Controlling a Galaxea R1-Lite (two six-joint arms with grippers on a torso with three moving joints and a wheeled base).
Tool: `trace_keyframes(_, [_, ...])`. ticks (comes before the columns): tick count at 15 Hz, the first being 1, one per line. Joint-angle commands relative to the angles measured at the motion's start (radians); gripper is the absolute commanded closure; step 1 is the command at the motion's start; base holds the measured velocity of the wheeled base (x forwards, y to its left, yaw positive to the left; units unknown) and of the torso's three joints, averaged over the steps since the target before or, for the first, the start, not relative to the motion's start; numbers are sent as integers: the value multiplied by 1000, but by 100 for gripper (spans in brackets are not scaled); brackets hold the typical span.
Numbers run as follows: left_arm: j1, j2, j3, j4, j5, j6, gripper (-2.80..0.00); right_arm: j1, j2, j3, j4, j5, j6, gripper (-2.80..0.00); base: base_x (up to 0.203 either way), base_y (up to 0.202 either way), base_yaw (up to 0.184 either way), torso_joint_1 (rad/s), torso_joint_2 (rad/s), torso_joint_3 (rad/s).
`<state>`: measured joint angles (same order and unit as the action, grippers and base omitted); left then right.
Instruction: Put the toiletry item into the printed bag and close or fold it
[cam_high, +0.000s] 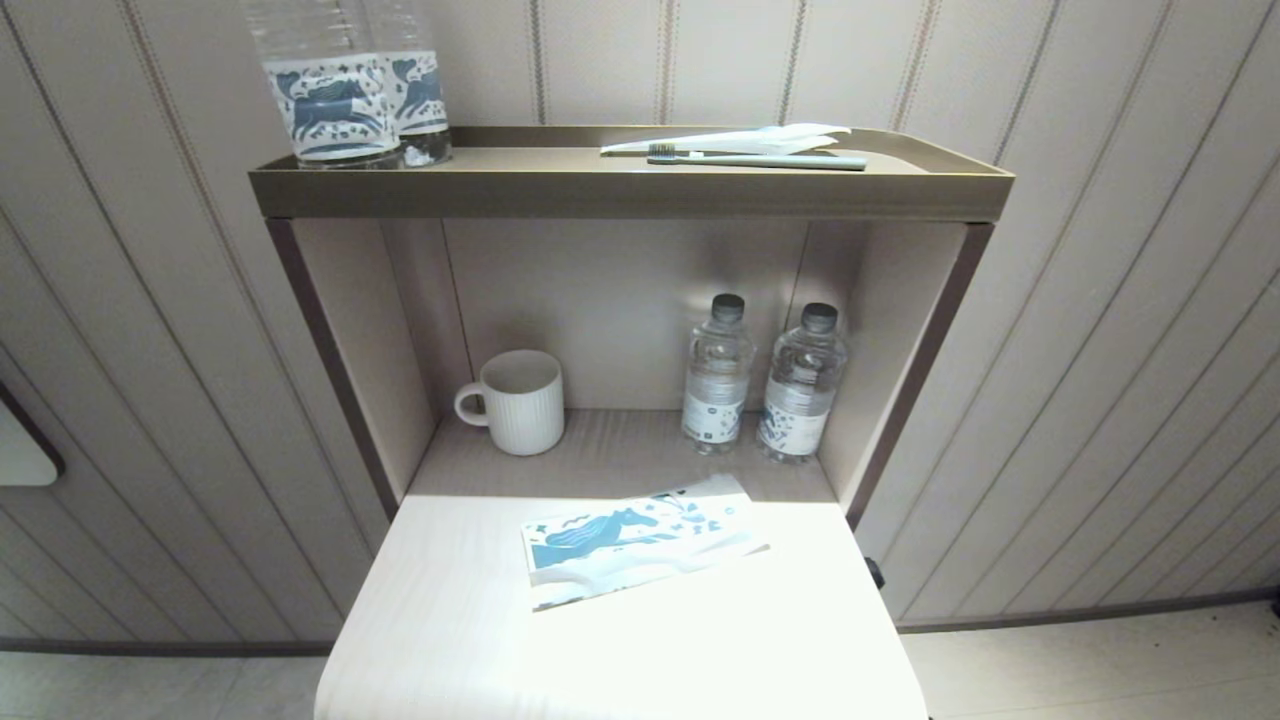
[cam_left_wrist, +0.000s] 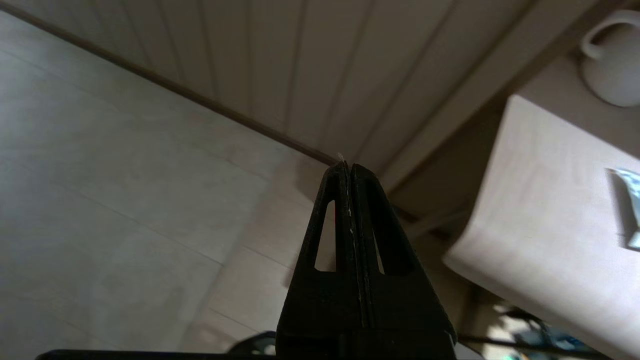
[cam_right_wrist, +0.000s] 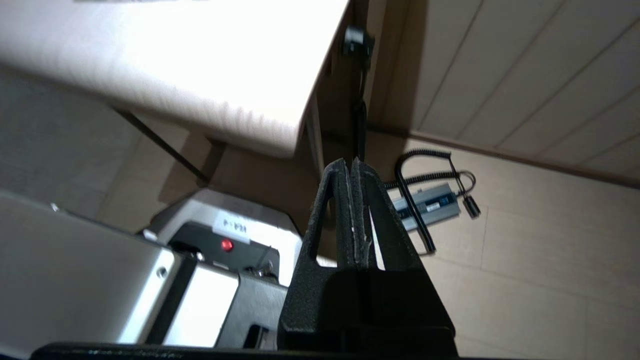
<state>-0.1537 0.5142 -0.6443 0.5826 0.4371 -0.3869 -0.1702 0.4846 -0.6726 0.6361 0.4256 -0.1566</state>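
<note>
Currently, neither arm appears in the head view; both are moving beside the tabletop (cam_high: 450, 620). Left claw (cam_left_wrist: 348, 167): fingers pressed together, nothing between them, hanging over the floor with the tabletop's edge off to one side and the wall panelling beyond. Right claw (cam_right_wrist: 351, 162): fingers likewise together and empty, hanging below the tabletop's edge above the floor, with a coiled cable and power brick (cam_right_wrist: 427, 202) lying on the floor near it. Printed bag (cam_high: 640, 540): lies flat on the tabletop, roughly central, long axis running from 8 o'clock to 2 o'clock, horse print facing up; the end toward 2 o'clock shows a plain white flap. Toothbrush (cam_high: 760, 160): lies on the top shelf (cam_high: 620, 190), toward 1 o'clock from the bag, bristles at its left end, touching or just beside a white wrapper (cam_high: 740, 140) behind it. Two printed bottles (cam_high: 350, 90) stand at the left end of that shelf, at about 11 o'clock. In the open niche under the shelf: a white ribbed mug (cam_high: 520, 400) at 11 o'clock from the bag, handle pointing left, and two capped water bottles (cam_high: 765, 385) side by side at 1 o'clock, upright.
</note>
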Motion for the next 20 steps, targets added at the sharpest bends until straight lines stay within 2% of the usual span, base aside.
trace_keyframes(1, [174, -126, 48, -25, -63, 153, 0, -16, -153, 79, 40, -4, -38, 0, 0, 0, 0, 0, 0, 0])
trace_keyframes(3, [345, -196, 155, -91, -233, 283, 0, -59, -210, 161, 48, -16, -60, 0, 0, 0, 0, 0, 0, 0])
trace_keyframes(4, [380, -208, 243, -160, -313, 319, 0, -64, -212, 202, 11, -27, -57, 0, 0, 0, 0, 0, 0, 0])
trace_keyframes(6, [356, -197, 412, -359, -443, 353, 0, -66, -212, 347, -223, -48, -85, 0, 0, 0, 0, 0, 0, 0])
trace_keyframes(8, [273, -190, 553, -518, -505, 378, 0, -81, -213, 542, -494, -68, -127, 0, 0, 0, 0, 0, 0, 0])
trace_keyframes(10, [178, -255, 612, -574, -520, 400, 0, -91, -214, 628, -648, -76, -117, 0, 0, 0, 0, 0, 0, 0])
trace_keyframes(14, [151, -486, 639, -583, -480, 506, 0, -94, -213, 672, -820, -81, -59, 0, 0, 0, 0, 0, 0, 0])
trace_keyframes(18, [148, -513, 644, -604, -468, 519, 0, -98, -215, 673, -820, -80, -48, 0, 0, 0, 0, 0, 0, 0])
trace_keyframes(20, [148, -513, 644, -604, -468, 513, 0, -97, -213, 656, -735, -75, 23, 0, 0, 0, 0, 0, 0, 0])
